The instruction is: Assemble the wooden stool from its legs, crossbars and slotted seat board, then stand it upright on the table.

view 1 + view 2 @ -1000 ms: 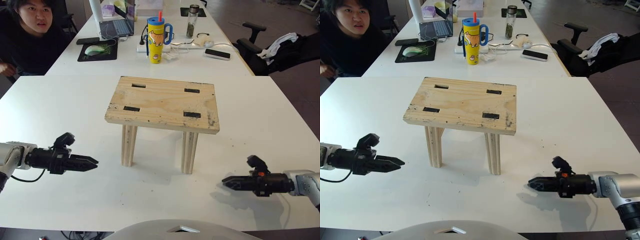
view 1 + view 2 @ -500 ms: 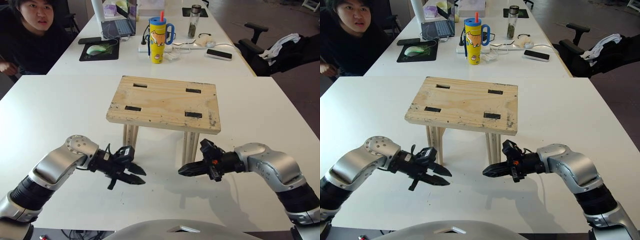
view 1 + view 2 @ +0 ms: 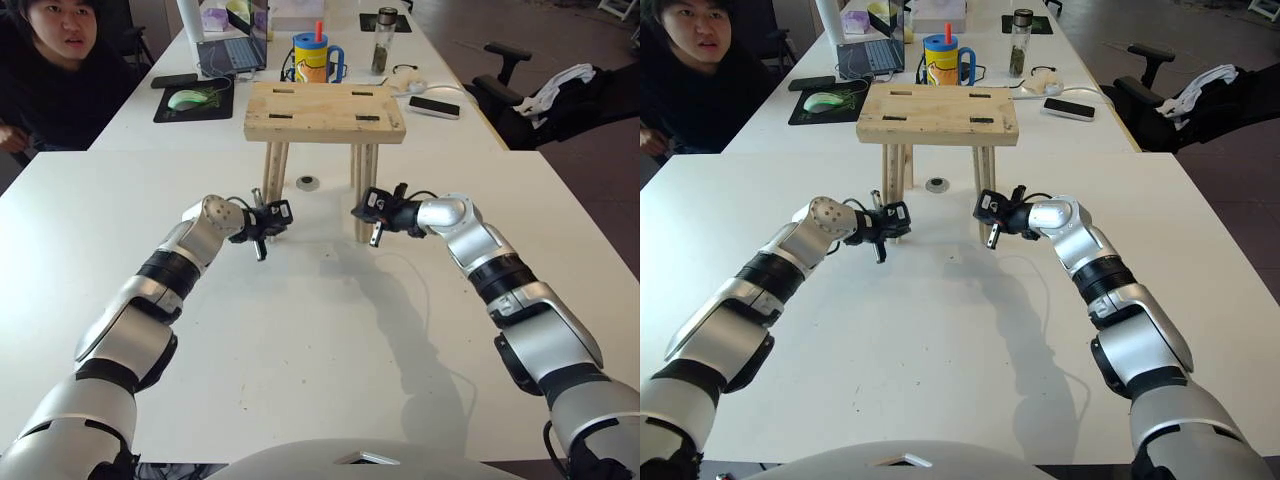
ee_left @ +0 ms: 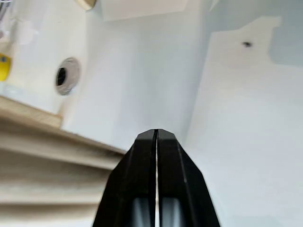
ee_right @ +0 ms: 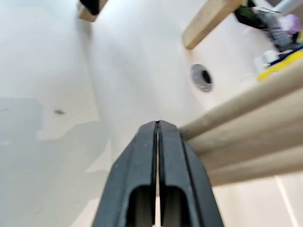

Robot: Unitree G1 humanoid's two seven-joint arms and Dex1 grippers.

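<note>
Over the white desk (image 3: 320, 330), my left end effector (image 4: 156, 135) has its fingers pressed together beside the left front leg (image 3: 272, 175). My right end effector (image 5: 157, 124) is closed too, beside the right front leg (image 3: 362, 190); contact is hard to judge. Both legs belong to the one light wooden stool (image 3: 325, 100), upright at the desk's far side, with four dark slots in its seat board.
</note>
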